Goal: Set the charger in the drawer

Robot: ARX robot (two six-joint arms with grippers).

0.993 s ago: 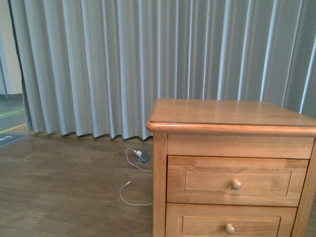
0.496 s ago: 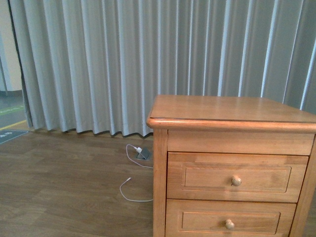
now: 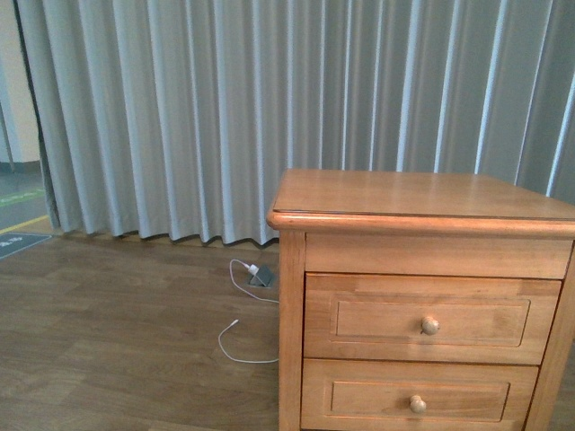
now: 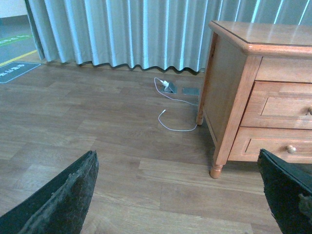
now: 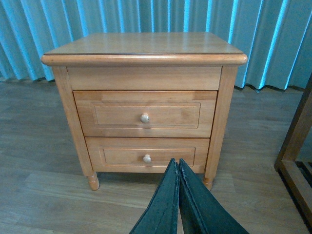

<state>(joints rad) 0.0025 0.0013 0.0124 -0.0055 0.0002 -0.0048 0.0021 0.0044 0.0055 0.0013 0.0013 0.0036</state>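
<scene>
Drawer point(image 3: 432, 318): upper of two in a honey-brown wooden nightstand point(image 3: 422, 199), framed panel front, one round knob point(image 3: 430, 325), fully shut and flush with the frame; also seen in the right wrist view point(image 5: 145, 113) and partly at the edge of the left wrist view point(image 4: 282, 105). Lower drawer point(image 3: 415, 395): same pattern, own knob, likewise shut. Nightstand top: bare wood, nothing on it. Charger: the small white block with white cable is plugged into the grey floor socket near the curtain, left of the nightstand. Floor point(image 3: 117, 332): brown wood planks. Grey socket point(image 3: 260, 278): sits at the floor near the curtain foot, left of the nightstand, with a long white cable point(image 3: 235, 334) looping from it toward the nightstand's left side. Curtain point(image 3: 225, 108): pale grey, pleated, hanging behind the nightstand down to the floor. Left gripper point(image 4: 178, 195): fingers spread wide, one at each lower corner of its wrist view, nothing between them, over bare floor to the left of the nightstand. Right gripper point(image 5: 178, 168): fingers pressed together with nothing between them, pointing at the nightstand front, below the lower drawer and apart from it. Neither arm appears in the front view.
</scene>
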